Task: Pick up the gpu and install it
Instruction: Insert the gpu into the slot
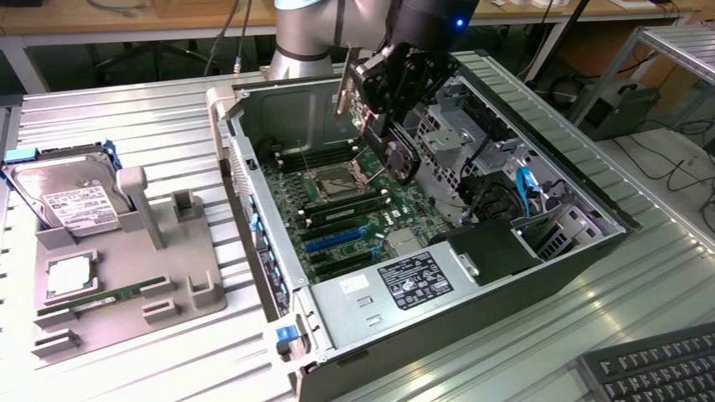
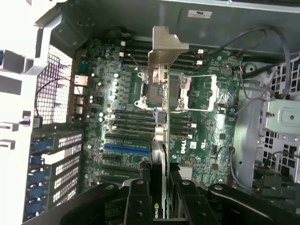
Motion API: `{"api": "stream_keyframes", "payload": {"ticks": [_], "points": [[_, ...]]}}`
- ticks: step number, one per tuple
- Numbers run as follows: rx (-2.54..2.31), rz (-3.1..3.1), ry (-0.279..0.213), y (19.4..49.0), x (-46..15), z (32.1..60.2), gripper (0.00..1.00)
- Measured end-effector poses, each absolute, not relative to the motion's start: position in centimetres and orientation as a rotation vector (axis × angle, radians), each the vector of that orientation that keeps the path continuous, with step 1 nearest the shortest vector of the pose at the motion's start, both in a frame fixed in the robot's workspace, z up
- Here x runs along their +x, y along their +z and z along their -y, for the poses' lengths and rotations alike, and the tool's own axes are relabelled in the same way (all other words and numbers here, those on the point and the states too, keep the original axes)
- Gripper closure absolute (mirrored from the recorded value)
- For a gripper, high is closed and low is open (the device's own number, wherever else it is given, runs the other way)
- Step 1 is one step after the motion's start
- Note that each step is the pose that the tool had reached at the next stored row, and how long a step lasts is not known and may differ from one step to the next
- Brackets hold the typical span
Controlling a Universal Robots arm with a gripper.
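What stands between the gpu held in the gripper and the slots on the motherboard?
Nothing visible does. The gripper holds the gpu edge-on over the motherboard; the blue slot and its neighbours lie bare, with cables off to one side.

Over the motherboard [image 2: 206, 117] the open computer case [image 1: 238, 167] gives free room, and there the claw [image 2: 159, 201] hangs, gripping the gpu [image 2: 166, 49]. The drive cage [image 1: 453, 134] and the blue cable [image 1: 525, 186] crowd the exterior view's right; the power supply [image 1: 408, 280] closes the near end.
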State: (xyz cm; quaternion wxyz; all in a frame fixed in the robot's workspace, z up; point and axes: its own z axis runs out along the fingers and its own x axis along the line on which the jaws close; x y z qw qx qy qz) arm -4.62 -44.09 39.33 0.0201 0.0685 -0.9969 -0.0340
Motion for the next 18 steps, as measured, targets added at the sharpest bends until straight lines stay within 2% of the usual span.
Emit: {"api": "stream_keyframes", "payload": {"ticks": [18], "points": [[0.879,2.958,-0.090,38.97,-4.62,44.08,0.74]]}}
